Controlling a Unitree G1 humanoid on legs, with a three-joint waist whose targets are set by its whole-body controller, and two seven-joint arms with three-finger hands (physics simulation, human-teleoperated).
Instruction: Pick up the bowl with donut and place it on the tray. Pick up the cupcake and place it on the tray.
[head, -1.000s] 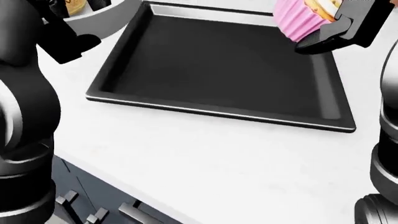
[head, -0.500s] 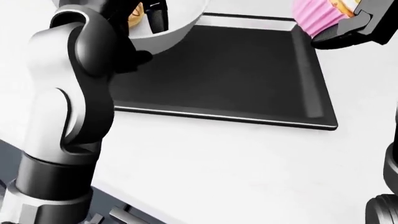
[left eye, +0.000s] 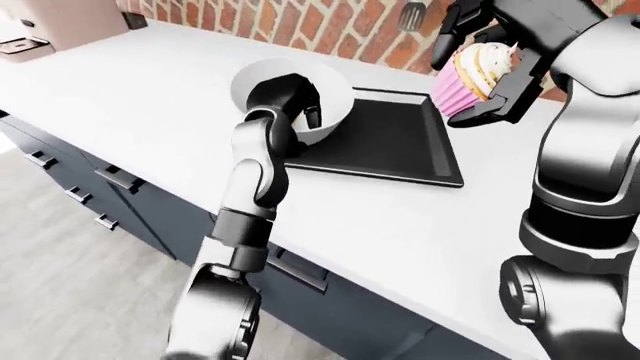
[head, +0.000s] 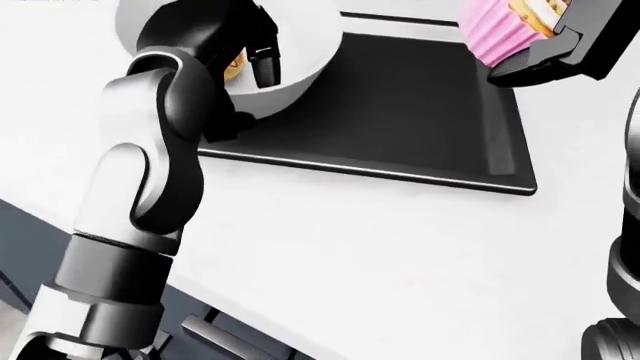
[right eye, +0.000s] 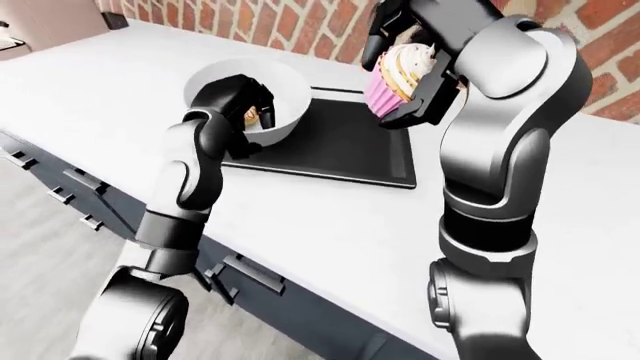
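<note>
A white bowl (right eye: 285, 88) with a donut (right eye: 250, 115) inside hangs tilted over the left edge of the black tray (left eye: 390, 142). My left hand (right eye: 246, 101) is shut on the bowl's near rim, fingers hooked inside it. My right hand (left eye: 487, 69) is shut on the cupcake (left eye: 470, 75), which has a pink wrapper and white frosting. It is held up in the air above the tray's right side. In the head view the bowl (head: 300, 52) is at top left and the cupcake (head: 497, 28) at top right.
The tray lies on a white counter (left eye: 140, 97) backed by a brick wall (left eye: 330, 26). A spatula (left eye: 415, 11) hangs on the wall. A pale appliance (left eye: 60, 19) stands at top left. Dark drawers with handles (left eye: 110, 180) run below the counter's edge.
The head view has shifted. My left arm has swung in from the left with the bowl, which now overlaps the tray's left edge. The cupcake stays held at top right.
</note>
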